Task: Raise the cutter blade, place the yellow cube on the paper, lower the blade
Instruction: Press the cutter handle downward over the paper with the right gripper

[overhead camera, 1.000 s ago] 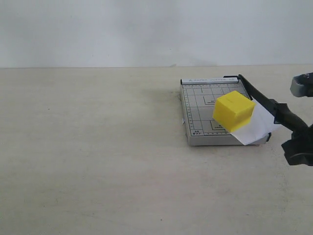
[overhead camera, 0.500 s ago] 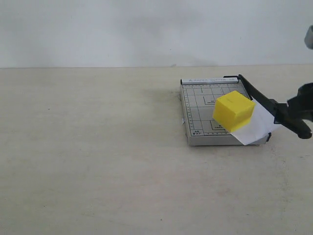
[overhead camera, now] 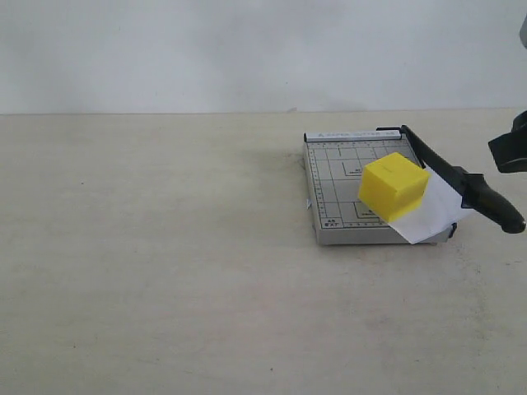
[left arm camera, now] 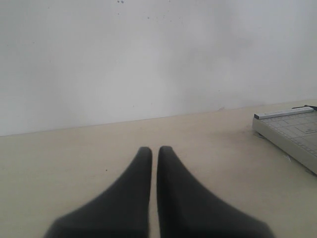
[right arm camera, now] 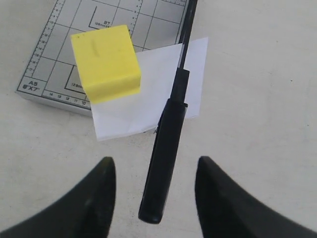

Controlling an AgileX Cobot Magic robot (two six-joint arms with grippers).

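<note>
Solid bright yellow cube (right arm camera: 105,62) sits on the small white paper sheet (right arm camera: 130,113), on the grey gridded cutter board (right arm camera: 59,54). Long black cutter blade (right arm camera: 166,148) lies down across the paper, its handle past the board edge. My right gripper (right arm camera: 154,161) is spread wide above the handle, holding nothing. My left gripper (left arm camera: 154,148) is pressed nearly together, empty, well apart from the board.

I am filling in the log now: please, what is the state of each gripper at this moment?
Left gripper: jaws closed, holding nothing.
Right gripper: jaws open, holding nothing, not touching the cutter blade.
</note>
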